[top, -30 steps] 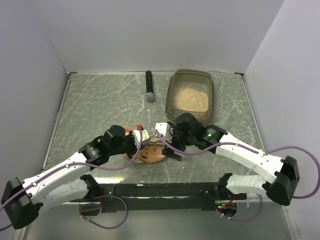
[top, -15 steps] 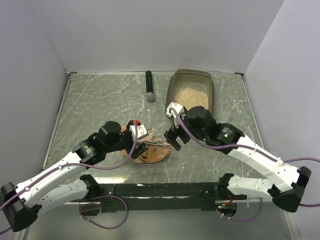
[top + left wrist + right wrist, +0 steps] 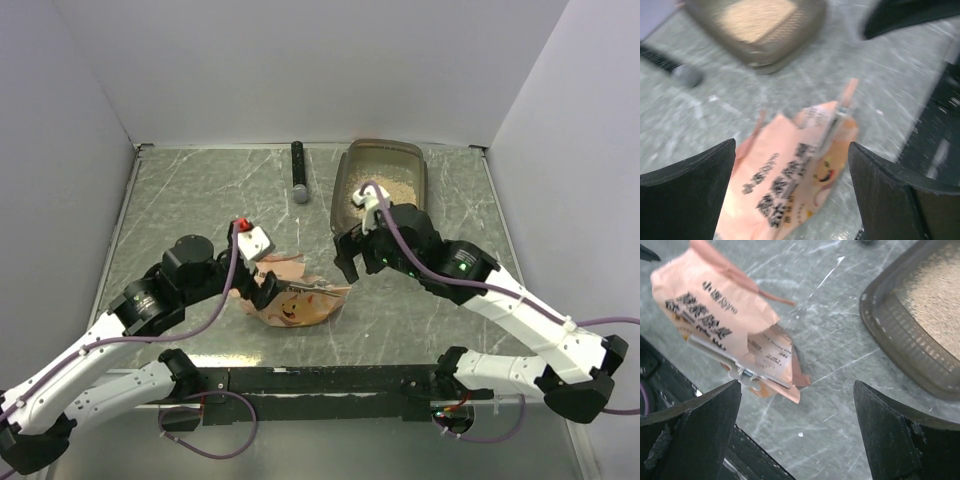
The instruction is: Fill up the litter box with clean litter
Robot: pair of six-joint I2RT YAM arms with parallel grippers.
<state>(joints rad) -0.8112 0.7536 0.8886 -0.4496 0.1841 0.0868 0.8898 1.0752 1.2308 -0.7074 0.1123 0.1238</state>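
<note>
since a second ago my left tool let go of the pouch; it and my right tool both stand apart. the litter box, holding litter, sits at 1 o'clock.

The litter box is a see-through smoky grey-brown, the litter inside pale beige and grainy. The pouch is orange-pink with black lettering and a cartoon face. The table is grey-green with white scratchy streaks.
</note>
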